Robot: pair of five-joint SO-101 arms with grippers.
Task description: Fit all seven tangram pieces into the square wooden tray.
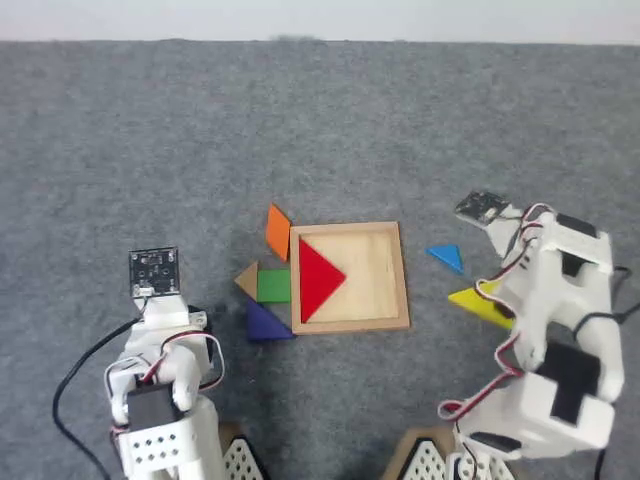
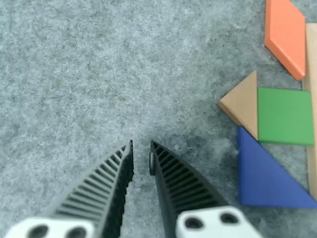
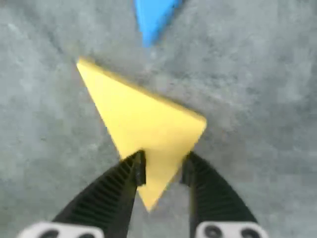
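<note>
R arm (image 1: 555,340) stands right of the square wooden tray (image 1: 402,275), folded fwd w/ wrist bent down to the mat. R gripper (image 3: 163,166) is part open over the big flat yellow triangle (image 3: 148,124). That piece lies right of the tray. Its long edge runs slantwise, one tip aimed at the tray. The small light-blue triangle (image 1: 446,257) sits just beyond it, apart, btwn tray and arm.

L arm (image 1: 165,390) is at the near left, wrist pointing down over the grey felt mat (image 1: 150,130). L gripper (image 2: 141,148) is nearly closed, slim gap at the tips, nothing held.

The red triangle (image 1: 318,278) lies in the tray's left half, long edge along the left wall, apex twd centre. Outside that wall:
- orange parallelogram (image 1: 278,232) by the far corner
- green square (image 1: 273,285) against the wall
- tan triangle (image 1: 247,281) touching the square, apex pointing away
- dark-blue triangle (image 1: 265,323) by the near corner

All pieces are flat w/ crisp edges.
</note>
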